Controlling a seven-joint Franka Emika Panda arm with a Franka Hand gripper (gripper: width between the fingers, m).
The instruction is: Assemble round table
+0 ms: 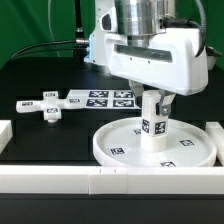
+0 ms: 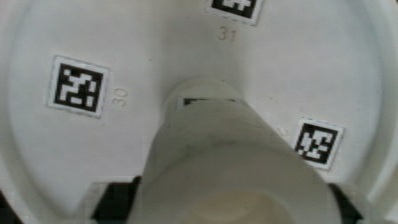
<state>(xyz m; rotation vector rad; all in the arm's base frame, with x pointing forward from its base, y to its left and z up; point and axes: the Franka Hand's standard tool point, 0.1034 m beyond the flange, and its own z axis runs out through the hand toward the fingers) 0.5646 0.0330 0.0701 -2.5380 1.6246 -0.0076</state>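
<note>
- The leg (image 1: 152, 126) is a short, thick white tube. It stands straight up in the middle of the disc (image 1: 120, 140), and its bottom end touches the disc floor. It has a black-and-white square tag on its side.
- The claw (image 1: 153, 101) comes down from above and grips the top of the leg. In the wrist view a dark finger (image 2: 114, 196) sits tight on each side of the leg (image 2: 222, 150).
- The disc is big, round and white, with a low rim all the way around, like a shallow dish. Only the leg stands in it. Square tags are stuck flat on its floor (image 2: 143, 130).
- The disc lies flat near the front edge of the worktop (image 1: 40, 140), toward the front corner on the exterior view's right.
- The foot (image 1: 48, 105) is a small white cross. It lies flat, well apart from the disc, near the worktop edge on the exterior view's left.
- The marker board (image 1: 100, 98) lies flat toward the back, between the foot and the arm (image 1: 150, 45).
- The worktop is black. Long white rails (image 1: 60, 182) run along its front edge and side edges.
- Behind the worktop hangs a green wall (image 1: 30, 25).
</note>
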